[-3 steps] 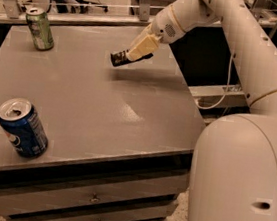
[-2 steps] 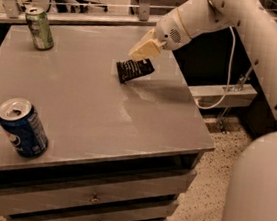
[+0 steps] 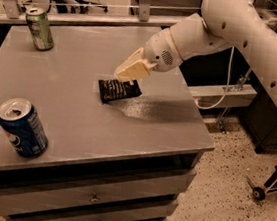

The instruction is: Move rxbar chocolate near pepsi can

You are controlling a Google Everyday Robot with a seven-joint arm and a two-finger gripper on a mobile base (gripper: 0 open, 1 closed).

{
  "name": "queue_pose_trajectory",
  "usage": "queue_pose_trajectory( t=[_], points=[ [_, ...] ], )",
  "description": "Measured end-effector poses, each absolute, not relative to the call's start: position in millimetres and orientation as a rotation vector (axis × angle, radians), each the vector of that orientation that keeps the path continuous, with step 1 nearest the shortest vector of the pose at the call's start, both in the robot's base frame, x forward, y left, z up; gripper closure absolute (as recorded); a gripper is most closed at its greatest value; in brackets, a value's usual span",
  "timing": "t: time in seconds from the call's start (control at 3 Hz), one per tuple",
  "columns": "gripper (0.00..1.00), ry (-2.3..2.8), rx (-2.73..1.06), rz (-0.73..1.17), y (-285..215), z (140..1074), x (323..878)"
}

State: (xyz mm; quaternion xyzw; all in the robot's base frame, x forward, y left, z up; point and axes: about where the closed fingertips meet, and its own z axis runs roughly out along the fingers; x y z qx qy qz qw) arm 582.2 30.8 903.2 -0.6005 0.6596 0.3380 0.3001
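mid-table gripper (image 3: 127, 80) clamps one rxbar chocolate (image 3: 113, 91); one pepsi can (image 3: 24, 129), one green can (image 3: 39, 29)

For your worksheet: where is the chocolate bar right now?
Camera view: the chocolate bar, held by the gripper, is over the table, right of the blue can.

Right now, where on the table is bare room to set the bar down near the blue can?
The bare patch between the pepsi can and the rxbar chocolate, held by the gripper mid-table, is free. So is the strip up to the green can. Tight only around the gripper.
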Motion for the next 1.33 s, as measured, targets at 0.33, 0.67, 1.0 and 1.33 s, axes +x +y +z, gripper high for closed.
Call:
queue_pose_trajectory(
  t=[0.33,0.67,1.0,1.33],
  points=[
    [1.0,1.73,-1.57,0.93,36.0,916.2,560.7],
    [1.0,1.705,-1.548,0.991,43.9,925.3,541.6],
    [1.0,1.705,-1.548,0.991,43.9,925.3,541.5],
    [0.88,1.703,-1.552,0.993,45.8,925.1,540.9]
  ],
)
